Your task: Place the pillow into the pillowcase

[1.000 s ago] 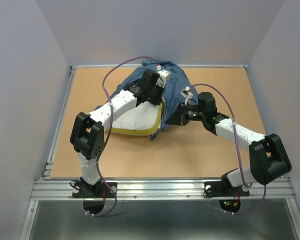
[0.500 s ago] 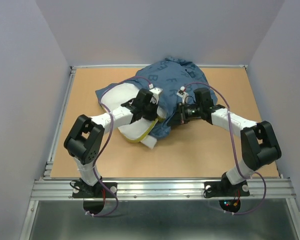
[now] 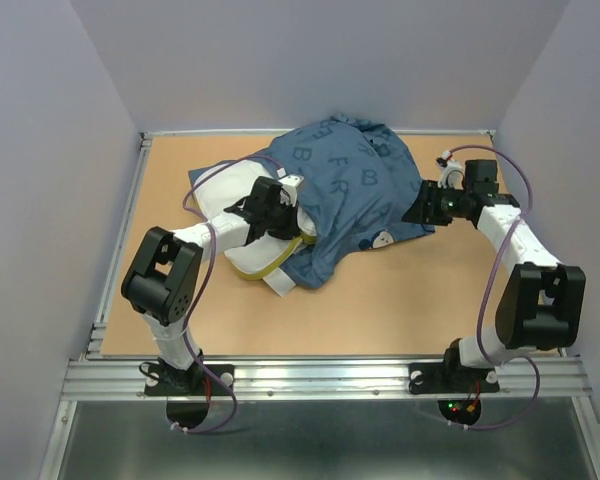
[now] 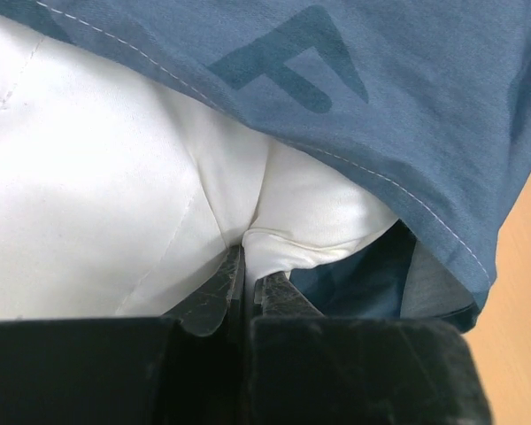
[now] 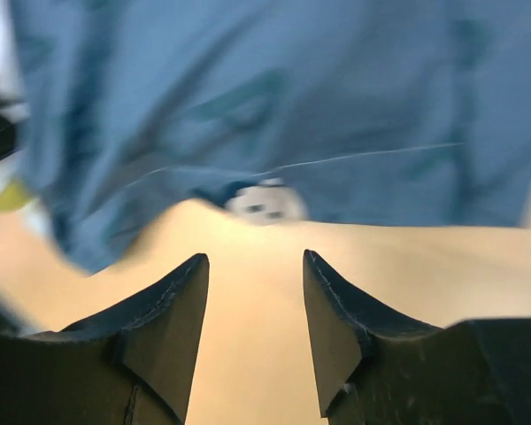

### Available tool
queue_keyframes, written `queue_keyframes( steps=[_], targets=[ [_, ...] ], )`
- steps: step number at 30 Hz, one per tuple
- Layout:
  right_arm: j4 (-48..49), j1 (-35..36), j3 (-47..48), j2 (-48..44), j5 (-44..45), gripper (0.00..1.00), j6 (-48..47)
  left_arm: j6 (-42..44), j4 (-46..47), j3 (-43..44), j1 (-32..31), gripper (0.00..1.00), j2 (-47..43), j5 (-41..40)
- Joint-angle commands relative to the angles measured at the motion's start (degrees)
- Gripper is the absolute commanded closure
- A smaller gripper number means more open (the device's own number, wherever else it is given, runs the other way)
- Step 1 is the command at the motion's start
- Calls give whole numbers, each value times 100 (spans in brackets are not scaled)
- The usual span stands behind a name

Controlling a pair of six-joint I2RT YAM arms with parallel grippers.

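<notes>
The blue pillowcase [image 3: 345,185], printed with darker blue letters and a mouse face [image 5: 261,202], lies spread over the right part of the white pillow [image 3: 228,195]. The pillow's yellow-green band [image 3: 270,265] shows at its near edge. My left gripper [image 3: 288,215] sits at the pillowcase's left hem. In the left wrist view this left gripper [image 4: 248,266] is shut on a fold of the pillow [image 4: 97,177], just under the pillowcase [image 4: 380,88]. My right gripper [image 3: 416,212] is at the pillowcase's right edge. Its wrist view shows the right gripper [image 5: 255,261] open and empty, with the pillowcase [image 5: 274,106] ahead.
The wooden table [image 3: 430,290] has a metal frame along its left edge [image 3: 120,250] and near edge. Grey walls enclose the left, back and right sides.
The right gripper opened, let go of the pillowcase and drew back to the right. The pillowcase now lies spread wider over the pillow. The left gripper kept its pinch and shifted slightly left.
</notes>
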Motion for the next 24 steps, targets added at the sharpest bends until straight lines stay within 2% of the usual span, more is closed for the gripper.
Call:
queue_keyframes(
  steps=[1,4,7,11,15,18,19,20,21,22,24],
  targets=[
    [-26,-143,527,448,2170,48,-367,213,-257,-191,52,100,-194,-57],
    [430,-240,914,906,2953,47,-50,160,-248,-147,52,100,-159,5],
    [512,-293,1555,1705,3499,32,47,143,-230,-147,52,100,-141,14],
    [573,-389,2267,2708,3895,32,143,160,-204,-208,52,100,-194,-39],
    [591,-398,2812,3507,3746,32,284,116,-169,-296,52,100,-238,-48],
    [591,-424,3024,3719,3667,49,407,46,-125,-314,52,100,-247,-30],
    [600,-442,3050,3746,3641,60,433,29,-116,-322,52,100,-247,-30],
    [591,-538,3051,3720,3571,85,512,20,-107,-331,52,100,-247,-56],
    [591,-600,3016,3659,3535,94,521,20,-107,-340,52,100,-247,-56],
    [591,-679,2972,3554,3535,99,504,20,-90,-340,52,100,-238,-65],
    [617,-1021,2875,3212,3570,100,329,2,-64,-375,52,100,-229,-48]
  ],
)
